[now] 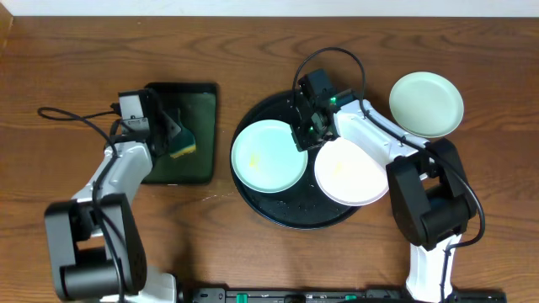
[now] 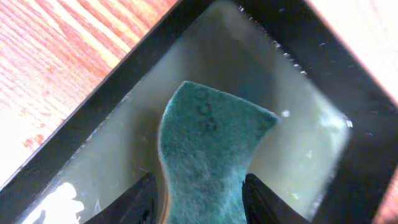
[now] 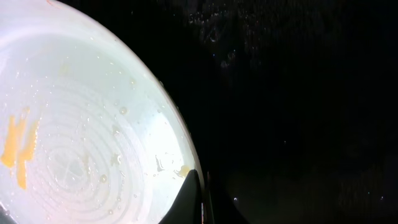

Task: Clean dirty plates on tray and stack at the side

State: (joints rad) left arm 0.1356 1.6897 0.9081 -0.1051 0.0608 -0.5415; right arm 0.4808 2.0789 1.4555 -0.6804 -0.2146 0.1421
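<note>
Brown wood lines are seen on the table (image 1: 67, 50), the round tray (image 1: 286, 217) is coloured shiny black, the mint plate (image 1: 269, 156) is marked with yellow smears, the white plate (image 1: 349, 172) has yellow smears too, the side plate (image 1: 426, 103) is coloured pale mint, and the sponge (image 1: 181, 145) is coloured green and yellow.

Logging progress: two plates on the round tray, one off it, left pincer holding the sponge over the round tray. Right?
Almost: overhead shows the left pincer at the sponge in the small rectangular tray, not yet holding it. The rest is right.
</note>
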